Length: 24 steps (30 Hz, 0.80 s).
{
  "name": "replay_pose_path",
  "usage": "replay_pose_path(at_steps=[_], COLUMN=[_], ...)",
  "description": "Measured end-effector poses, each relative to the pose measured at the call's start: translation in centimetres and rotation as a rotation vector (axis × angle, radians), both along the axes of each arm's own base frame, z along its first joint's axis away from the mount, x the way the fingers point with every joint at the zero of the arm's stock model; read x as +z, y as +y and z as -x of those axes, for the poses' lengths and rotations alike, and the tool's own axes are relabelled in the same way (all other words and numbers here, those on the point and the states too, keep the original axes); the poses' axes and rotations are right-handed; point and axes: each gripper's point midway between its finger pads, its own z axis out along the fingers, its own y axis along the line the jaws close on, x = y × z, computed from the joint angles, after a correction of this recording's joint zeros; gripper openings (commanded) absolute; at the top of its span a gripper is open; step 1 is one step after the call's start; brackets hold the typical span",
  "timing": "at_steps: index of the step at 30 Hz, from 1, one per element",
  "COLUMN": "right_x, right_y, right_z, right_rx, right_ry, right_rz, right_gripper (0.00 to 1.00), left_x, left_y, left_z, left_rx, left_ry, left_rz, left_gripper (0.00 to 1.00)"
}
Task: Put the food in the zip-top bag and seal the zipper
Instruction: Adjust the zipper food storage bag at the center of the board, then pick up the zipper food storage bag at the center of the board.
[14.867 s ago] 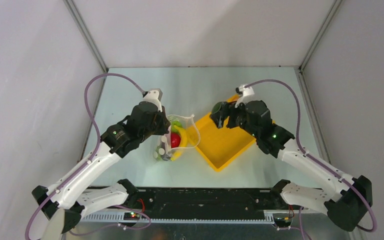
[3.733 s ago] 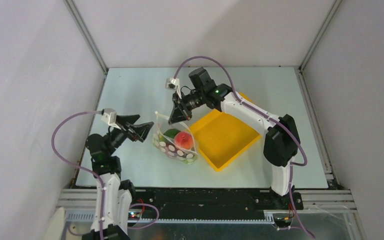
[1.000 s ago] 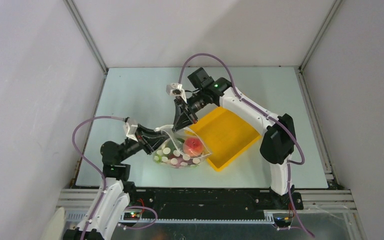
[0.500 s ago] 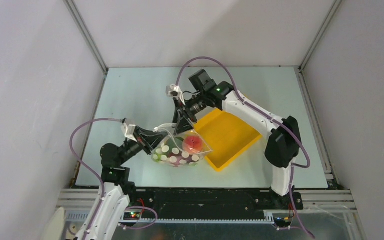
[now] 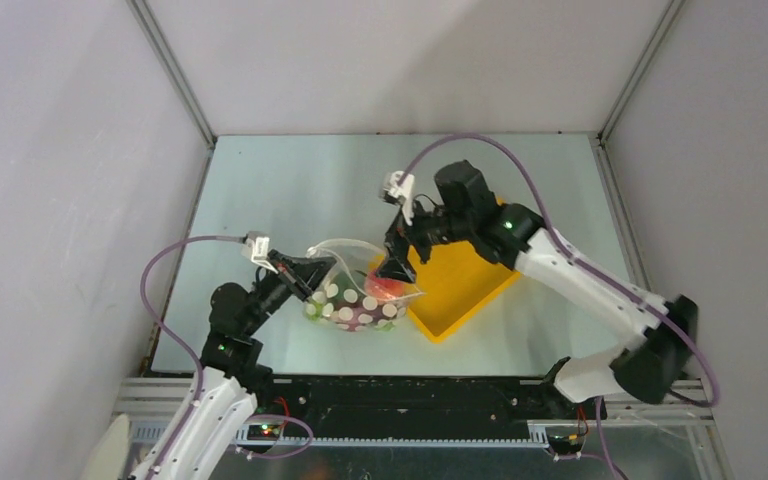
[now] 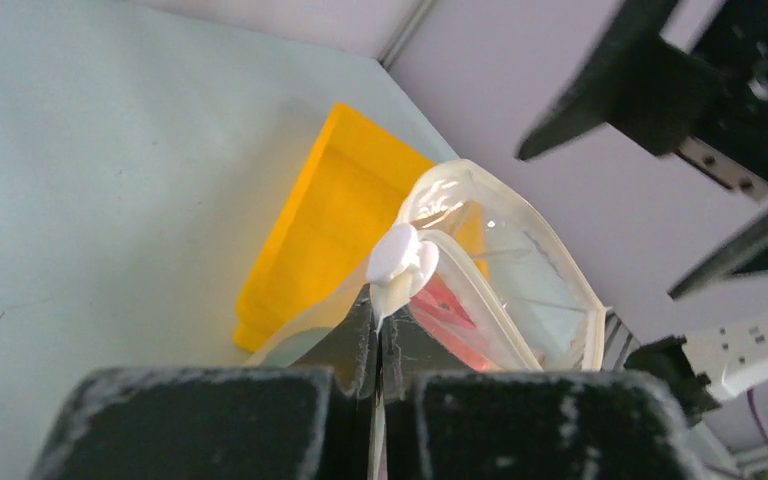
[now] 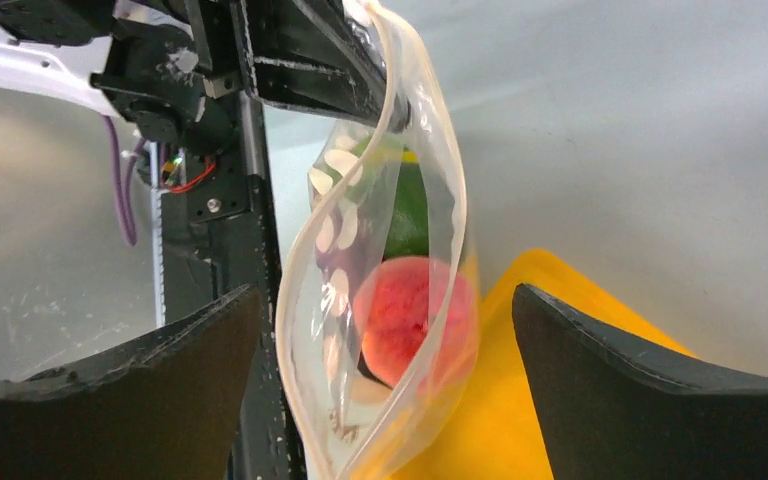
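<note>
Bulging with a round pink-red peach [image 7: 410, 310] and green fruit [image 7: 405, 215], the clear, glossy, white-dotted zip-top bag [image 5: 355, 303] sags beside the yellow tray [image 5: 460, 290]. The left gripper [image 6: 377, 330] pinches the white zipper [image 6: 397, 265] end; the mouth seems to gape. The right gripper [image 7: 385, 300], spread wide, straddles the bag, having swung rightward within the last half second.

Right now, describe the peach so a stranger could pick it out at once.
Find the yellow tray; just left of it is the clear bag with white dots. Inside, at the end nearest the tray, sits the peach. It is the only pink-red round piece, next to a dark green fruit.
</note>
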Motion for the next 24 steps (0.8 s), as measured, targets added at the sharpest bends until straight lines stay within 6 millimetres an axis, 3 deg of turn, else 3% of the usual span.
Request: replay_pose_path(at_steps=[4, 7, 13, 15, 20, 24], right_x=[0.1, -1.4, -5.6, -6.5, -7.8, -9.4], right_y=[-2.8, -4.4, -4.8, -4.6, -3.5, -3.9], right_z=[1.5, 3.2, 5.2, 4.8, 1.6, -0.4], right_rx=[-0.081, -0.092, -0.076, -0.086, -0.146, -0.188], right_ry=[-0.034, -0.015, -0.002, -0.017, -0.115, -0.182], right_rz=[-0.024, -0.018, 0.026, 0.035, 0.061, 0.127], right_gripper=[1.0, 0.99, 0.99, 0.99, 0.99, 0.99], left_x=[1.0, 1.7, 0.8, 0.3, -0.2, -0.3], left_y=[0.6, 1.4, 2.5, 2.5, 2.4, 2.4], left_z=[0.0, 0.4, 0.4, 0.4, 0.6, 0.9], left_rx=[0.076, 0.136, 0.202, 0.204, 0.201, 0.198], left_ry=[0.047, 0.057, 0.116, 0.137, 0.155, 0.167], left_rz=[0.029, 0.048, 0.052, 0.045, 0.037, 0.038], left_gripper=[0.0, 0.0, 0.0, 0.0, 0.0, 0.0])
